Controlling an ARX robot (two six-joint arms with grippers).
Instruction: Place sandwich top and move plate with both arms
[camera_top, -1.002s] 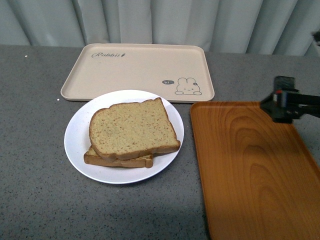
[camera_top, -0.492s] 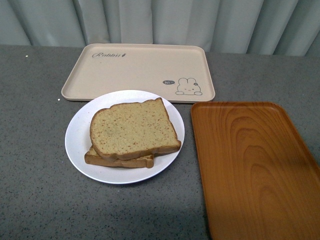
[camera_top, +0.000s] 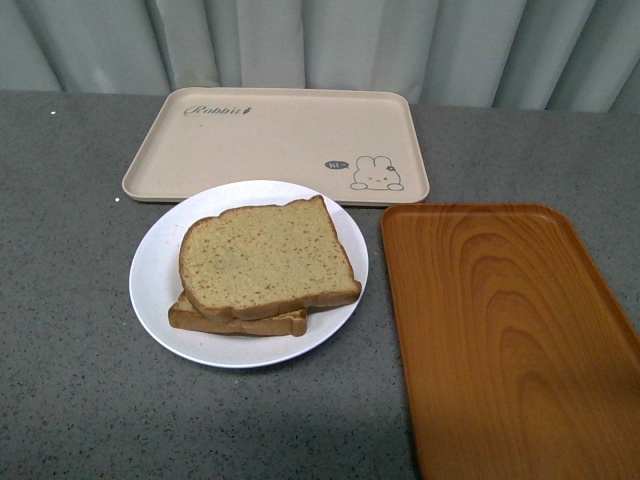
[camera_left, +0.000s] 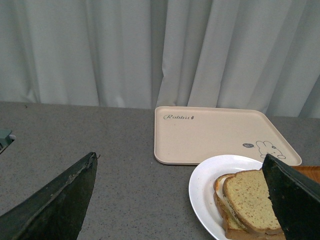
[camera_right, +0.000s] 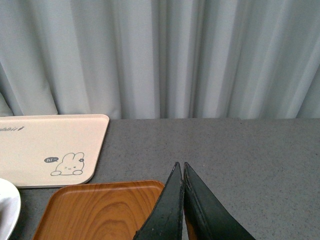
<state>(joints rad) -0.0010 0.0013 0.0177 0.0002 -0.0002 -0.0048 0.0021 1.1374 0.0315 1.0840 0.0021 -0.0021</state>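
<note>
The sandwich top (camera_top: 265, 257), a plain speckled tan bread slice, lies on a lower slice on the round white plate (camera_top: 152, 272). No arm shows in the front view. In the left wrist view the sandwich top (camera_left: 250, 200) and plate (camera_left: 205, 185) sit low, towards the right finger. My left gripper (camera_left: 180, 165) is open and empty, its two dark fingers (camera_left: 65, 200) spread wide above the table, apart from the plate. My right gripper (camera_right: 180, 165) is shut and empty, raised out of the front view.
A beige rabbit-printed tray (camera_top: 275, 140) lies behind the plate. The rectangular wood-grain tray (camera_top: 505, 330) lies right of the plate, close to its rim. Grey curtains hang behind the grey table (camera_top: 70, 380).
Earlier my right gripper showed at the right edge of the front view above the wood-grain tray. It has since left that view. Plate and bread have not moved.
</note>
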